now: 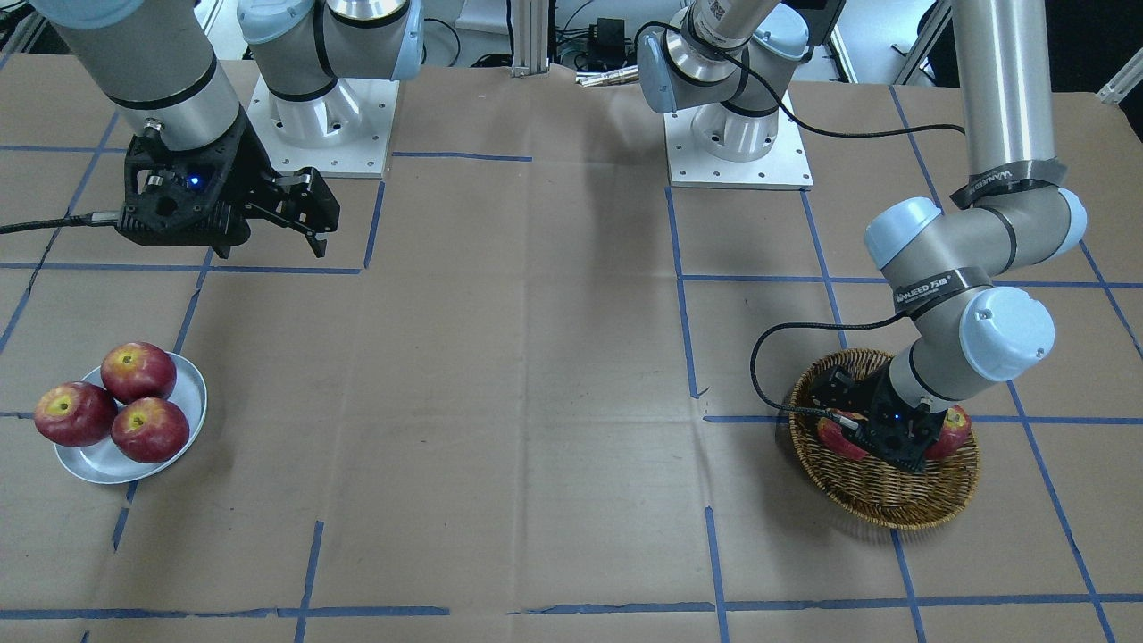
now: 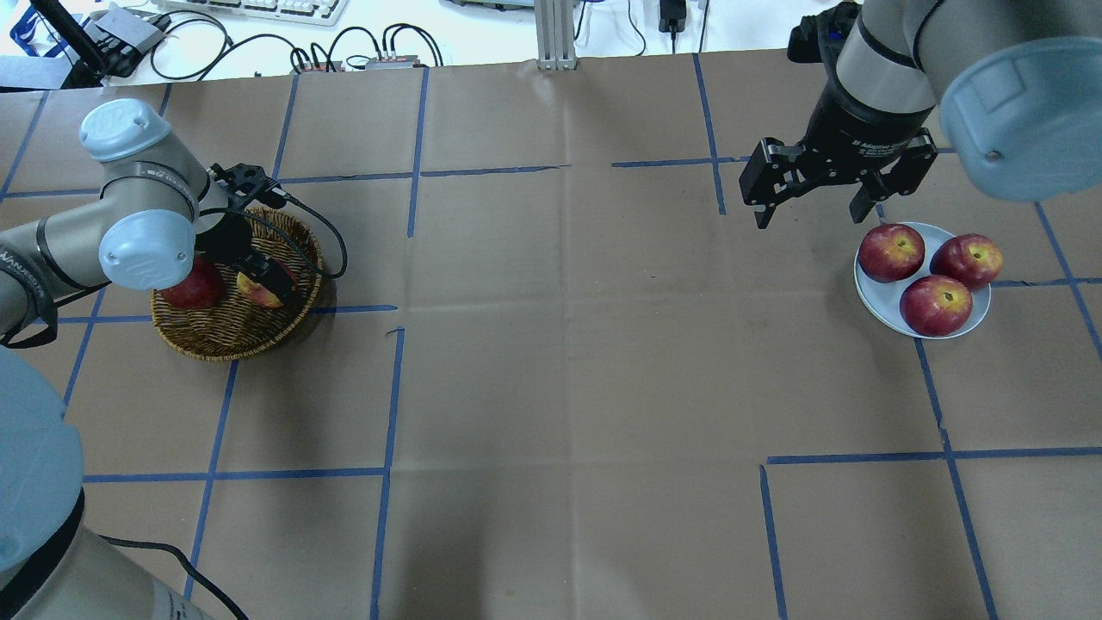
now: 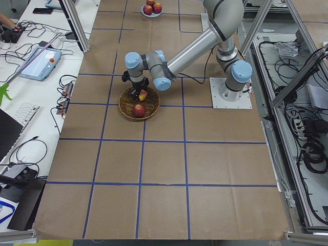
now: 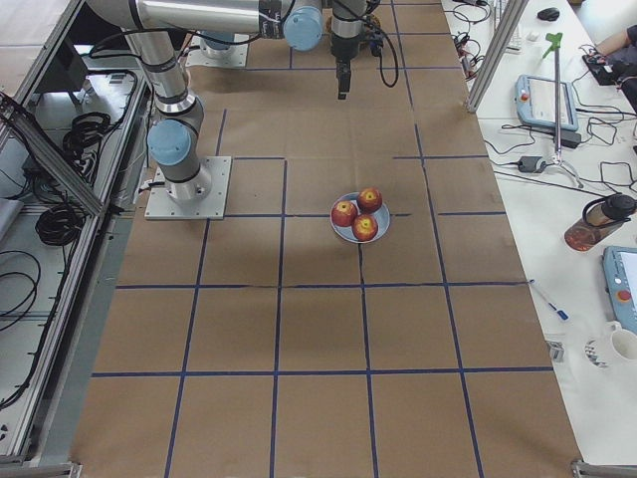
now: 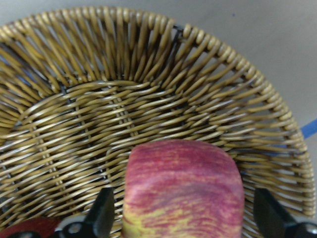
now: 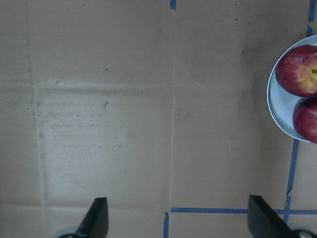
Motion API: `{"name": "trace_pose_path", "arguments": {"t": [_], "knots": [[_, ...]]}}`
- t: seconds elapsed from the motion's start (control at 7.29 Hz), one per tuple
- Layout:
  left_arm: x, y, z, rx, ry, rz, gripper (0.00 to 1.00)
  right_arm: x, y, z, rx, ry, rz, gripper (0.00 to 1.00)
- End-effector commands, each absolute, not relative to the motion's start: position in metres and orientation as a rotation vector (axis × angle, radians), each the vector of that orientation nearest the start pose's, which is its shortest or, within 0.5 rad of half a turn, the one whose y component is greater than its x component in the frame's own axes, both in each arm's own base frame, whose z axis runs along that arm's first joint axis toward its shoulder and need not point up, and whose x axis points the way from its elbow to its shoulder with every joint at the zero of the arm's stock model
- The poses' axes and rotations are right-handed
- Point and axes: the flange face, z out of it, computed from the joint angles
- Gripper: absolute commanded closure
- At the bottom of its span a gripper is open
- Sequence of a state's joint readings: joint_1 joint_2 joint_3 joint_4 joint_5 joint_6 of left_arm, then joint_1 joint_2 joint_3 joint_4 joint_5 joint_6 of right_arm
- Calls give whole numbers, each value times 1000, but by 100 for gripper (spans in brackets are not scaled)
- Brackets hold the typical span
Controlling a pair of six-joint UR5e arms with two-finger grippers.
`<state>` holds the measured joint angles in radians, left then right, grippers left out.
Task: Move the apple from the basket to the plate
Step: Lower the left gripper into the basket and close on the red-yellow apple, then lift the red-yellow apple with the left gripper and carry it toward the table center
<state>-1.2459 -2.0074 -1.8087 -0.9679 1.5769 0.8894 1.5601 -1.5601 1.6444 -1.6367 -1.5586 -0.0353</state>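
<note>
The apple (image 5: 183, 188), pale pinkish-red with yellow streaks, lies in the wicker basket (image 2: 232, 331) at the table's left. My left gripper (image 5: 183, 220) is down in the basket, open, with one finger (image 5: 104, 215) on each side of the apple and small gaps showing. The apple also shows in the overhead view (image 2: 258, 291). The white plate (image 2: 871, 294) sits at the right. My right gripper (image 2: 811, 217) hangs open and empty just behind the plate's left side.
A darker red apple (image 2: 194, 288) lies in the basket beside the pale one. Three dark red apples (image 2: 891, 252) fill the plate, one overhanging its rim. Brown paper with blue tape lines covers the table (image 2: 568, 362).
</note>
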Motion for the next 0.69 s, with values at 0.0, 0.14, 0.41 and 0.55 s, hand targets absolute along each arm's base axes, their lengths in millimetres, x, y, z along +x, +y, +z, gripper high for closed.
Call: {"name": "trace_pose_path", "arguments": {"t": [0.0,0.14,0.41,0.55], "knots": [[60,-596,205,879,3040,72,53,129,-495,453,-38,3129,28,0],[57,-597,216,867,3032,42,54,129,-494,453,-38,3128,31,0],[-11,-595,283,644,3061,-80,52,129,-495,453,-38,3129,28,0],[-83,-585,302,604,3057,-116,50,129,-495,453,-38,3129,28,0]]}}
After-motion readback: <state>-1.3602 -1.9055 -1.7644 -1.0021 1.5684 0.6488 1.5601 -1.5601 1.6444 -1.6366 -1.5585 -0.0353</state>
